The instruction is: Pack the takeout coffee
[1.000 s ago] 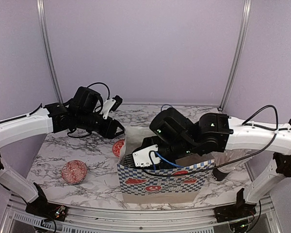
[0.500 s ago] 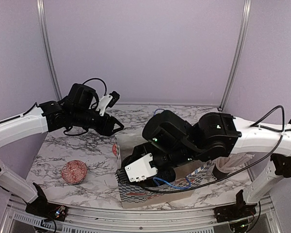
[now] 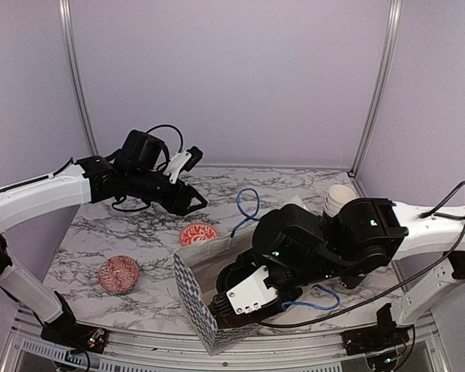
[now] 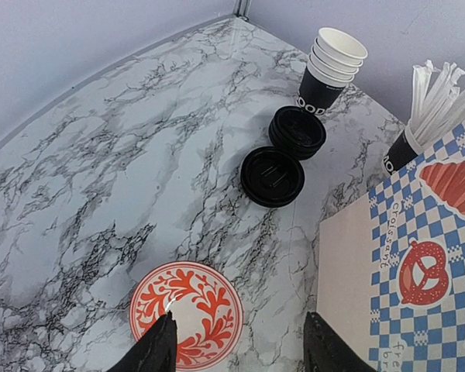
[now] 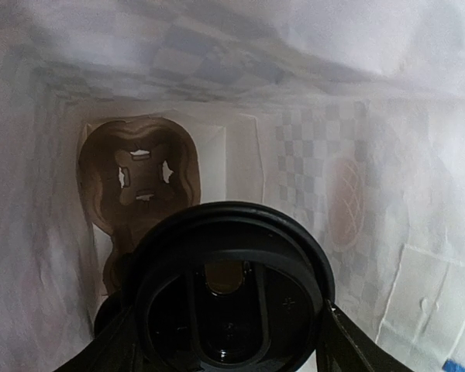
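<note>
Top view, paper bag [image 3: 195, 288]: standing at 6 o'clock on the marble table [image 3: 93, 225], blue-checked wall showing, mouth swallowing the right wrist.
Top view, right arm [image 3: 349, 240]: stretched in low from 3 o'clock, elbow bent, forearm angled down into the bag; fingers hidden here.
Top view, left arm [image 3: 39, 198]: reaching in from 9 o'clock, left gripper [image 3: 192, 203] hanging over a red patterned plate [image 3: 198, 233], clear of the bag.
Left wrist view, jaws: spread wide, nothing between them; plate just beyond the fingertips at 6 o'clock.
Left wrist view, supplies: black lids [image 4: 273, 176] near centre, stacked empty cups [image 4: 331, 70] at 1 o'clock, cup of straws [image 4: 418, 116] at 2 o'clock.
Right wrist view, takeout coffee cup [image 5: 229, 279]: deep inside the bag, black lid facing the lens, filling the lower half of the frame.
Right wrist view, right gripper [image 5: 230, 333]: clamped on the cup, by the look of it, one finger pressed at 8 o'clock and one at 4.
Right wrist view, cup carrier [image 5: 139, 182]: brown cardboard, flat against the bag's far end at 10 o'clock.
Handling: probably light, thin paper wall easy to crush, lid liable to pop off; best taken on the body just below the lid rim, firm but gentle.
</note>
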Robot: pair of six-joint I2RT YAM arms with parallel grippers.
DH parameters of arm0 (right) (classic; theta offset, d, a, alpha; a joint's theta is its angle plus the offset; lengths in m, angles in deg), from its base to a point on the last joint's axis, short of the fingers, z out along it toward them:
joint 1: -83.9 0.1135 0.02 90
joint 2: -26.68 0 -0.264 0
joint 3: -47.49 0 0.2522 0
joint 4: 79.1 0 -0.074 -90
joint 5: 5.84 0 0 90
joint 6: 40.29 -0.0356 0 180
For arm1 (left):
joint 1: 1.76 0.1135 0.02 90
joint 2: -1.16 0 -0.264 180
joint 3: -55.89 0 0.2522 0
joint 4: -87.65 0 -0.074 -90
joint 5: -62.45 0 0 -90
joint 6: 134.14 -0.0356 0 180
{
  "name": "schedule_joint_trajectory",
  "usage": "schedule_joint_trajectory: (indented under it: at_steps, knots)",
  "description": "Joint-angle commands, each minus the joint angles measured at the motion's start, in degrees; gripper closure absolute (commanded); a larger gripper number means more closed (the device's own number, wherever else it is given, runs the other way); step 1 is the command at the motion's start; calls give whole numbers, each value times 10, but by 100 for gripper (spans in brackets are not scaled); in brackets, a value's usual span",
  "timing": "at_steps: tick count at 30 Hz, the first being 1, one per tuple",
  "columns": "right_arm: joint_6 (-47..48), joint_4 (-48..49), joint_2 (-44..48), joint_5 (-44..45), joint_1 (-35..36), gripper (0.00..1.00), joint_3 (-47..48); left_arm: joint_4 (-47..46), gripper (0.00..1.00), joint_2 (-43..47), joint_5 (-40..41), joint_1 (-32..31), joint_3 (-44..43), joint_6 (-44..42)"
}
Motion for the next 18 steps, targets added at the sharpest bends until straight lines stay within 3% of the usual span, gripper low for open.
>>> schedule_joint_trajectory:
  at_steps: [1,10,13,18]
  knots:
    - [-8,43,36,31,3,52,-25,-16,44,-10,-62,1,0,0]
    - [13,56,45,35,3,53,-49,9,42,115,-107,-23,-26,27]
    - [14,57,43,38,3,53,-49,80,40,123,-128,-58,-64,34]
    - [17,60,42,39,3,53,-53,217,39,87,-69,-140,-133,26]
